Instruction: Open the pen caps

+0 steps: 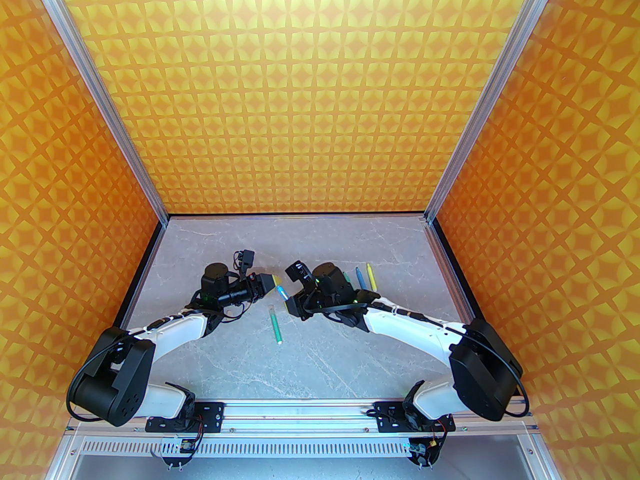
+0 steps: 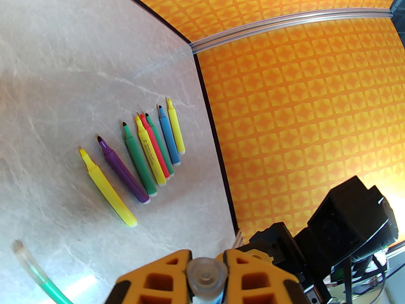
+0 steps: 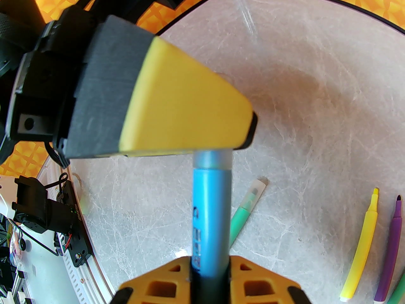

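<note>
A blue pen (image 1: 282,294) hangs in the air between my two grippers. My left gripper (image 2: 207,261) is shut on its translucent pen cap (image 2: 205,275), which is still seated on the barrel (image 3: 210,220). My right gripper (image 3: 210,264) is shut on the lower part of that barrel. In the top view the left gripper (image 1: 274,283) and right gripper (image 1: 289,307) almost meet above the table's middle. Just below them on the table lies a green pen (image 1: 275,325) with its cap (image 3: 258,190) on.
Several uncapped pens lie side by side on the marble table (image 2: 63,59) to the right, among them a yellow one (image 2: 107,192), a purple one (image 2: 123,173) and a blue one (image 2: 169,138). Orange patterned walls (image 1: 320,93) enclose the back and sides.
</note>
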{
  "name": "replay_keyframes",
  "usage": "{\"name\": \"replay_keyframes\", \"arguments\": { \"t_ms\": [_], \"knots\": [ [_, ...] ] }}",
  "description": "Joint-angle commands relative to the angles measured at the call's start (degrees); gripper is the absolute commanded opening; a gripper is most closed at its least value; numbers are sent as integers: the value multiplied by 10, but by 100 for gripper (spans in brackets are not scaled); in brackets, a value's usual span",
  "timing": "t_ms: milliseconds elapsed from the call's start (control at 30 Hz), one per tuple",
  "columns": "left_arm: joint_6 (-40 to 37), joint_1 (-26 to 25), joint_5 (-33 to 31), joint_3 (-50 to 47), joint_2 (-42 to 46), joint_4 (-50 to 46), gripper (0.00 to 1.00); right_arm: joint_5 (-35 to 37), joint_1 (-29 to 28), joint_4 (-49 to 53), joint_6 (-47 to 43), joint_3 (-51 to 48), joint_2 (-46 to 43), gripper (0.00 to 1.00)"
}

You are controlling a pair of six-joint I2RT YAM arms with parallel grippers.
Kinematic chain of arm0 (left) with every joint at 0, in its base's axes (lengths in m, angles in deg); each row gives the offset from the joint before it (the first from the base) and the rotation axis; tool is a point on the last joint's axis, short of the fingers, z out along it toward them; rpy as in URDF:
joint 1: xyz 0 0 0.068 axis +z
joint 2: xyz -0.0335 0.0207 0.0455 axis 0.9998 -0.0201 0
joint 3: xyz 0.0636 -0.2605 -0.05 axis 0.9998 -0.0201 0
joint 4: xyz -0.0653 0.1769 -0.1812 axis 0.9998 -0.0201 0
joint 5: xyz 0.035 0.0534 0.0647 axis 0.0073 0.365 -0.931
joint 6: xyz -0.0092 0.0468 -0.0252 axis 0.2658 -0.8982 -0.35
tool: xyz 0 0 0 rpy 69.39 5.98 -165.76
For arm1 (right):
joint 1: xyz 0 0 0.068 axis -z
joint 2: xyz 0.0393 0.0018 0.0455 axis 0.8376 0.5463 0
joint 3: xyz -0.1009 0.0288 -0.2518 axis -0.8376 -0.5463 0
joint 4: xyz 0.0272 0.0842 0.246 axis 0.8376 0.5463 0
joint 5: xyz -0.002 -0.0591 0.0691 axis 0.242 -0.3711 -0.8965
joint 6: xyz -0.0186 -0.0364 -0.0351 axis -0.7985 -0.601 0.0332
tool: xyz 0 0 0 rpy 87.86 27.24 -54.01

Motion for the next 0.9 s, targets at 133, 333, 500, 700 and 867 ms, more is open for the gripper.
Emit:
{"name": "replay_keyframes", "arguments": {
  "t_ms": [133,333,500,700,867],
  "knots": [
    [26,35,-133,1,-8,56,0,-21,-4,112,-11,-57,-45,0],
    [39,39,-142,3,0,49,0,-15,-4,110,-12,-75,-69,0],
    [37,44,-142,10,5,33,0,-8,-3,110,-13,-83,-78,0],
    [-105,48,-183,83,33,-224,0,51,-3,112,-15,-70,-84,0],
    [-250,48,-284,167,36,-463,0,127,-3,108,-13,-45,-51,0]
  ]
}}
